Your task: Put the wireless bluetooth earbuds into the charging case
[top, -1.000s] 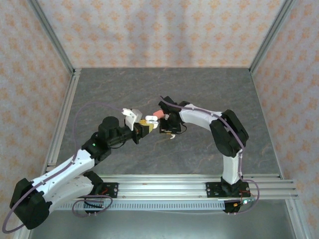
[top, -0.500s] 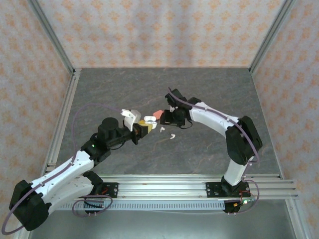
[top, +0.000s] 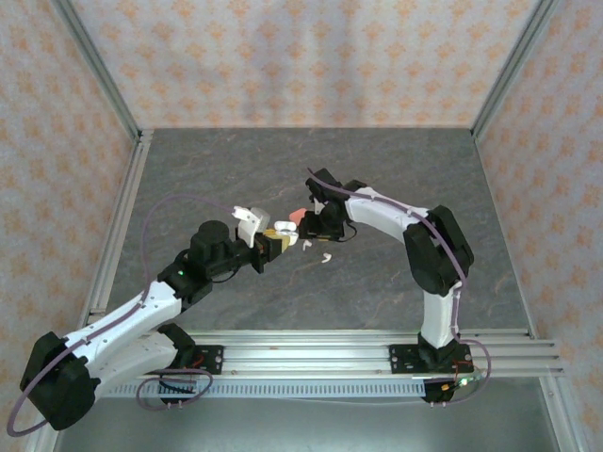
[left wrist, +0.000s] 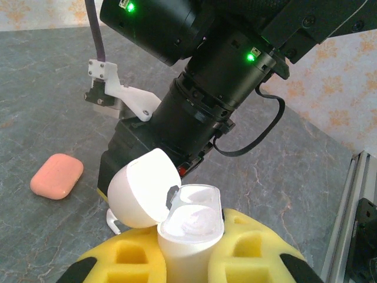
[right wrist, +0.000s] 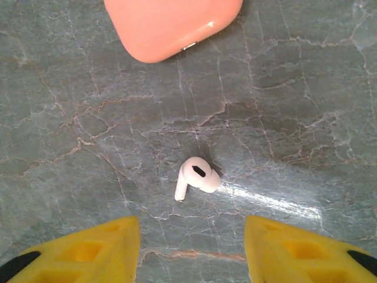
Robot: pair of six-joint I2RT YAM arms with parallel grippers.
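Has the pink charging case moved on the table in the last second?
No, the pink charging case lies just as far from the front rail.

Charging cases counted: two. One white pebble-shaped plastic charging case (left wrist: 188,230), lid open; one salmon-pink pebble-shaped closed case (right wrist: 171,23).
Small white short-stemmed earbuds (top: 306,243) counted on grey marbled table (top: 396,169): two in top view, second earbud (top: 325,256) near first; one counted in right wrist view.
White-and-black robot arms: two, left arm (top: 141,311), right arm (top: 396,221).
Tools: two, left tool (left wrist: 188,259), right tool (right wrist: 191,247); two yellow padded fingers (right wrist: 88,247) counted on each.
Orange-patterned wall panels (top: 301,56): three.
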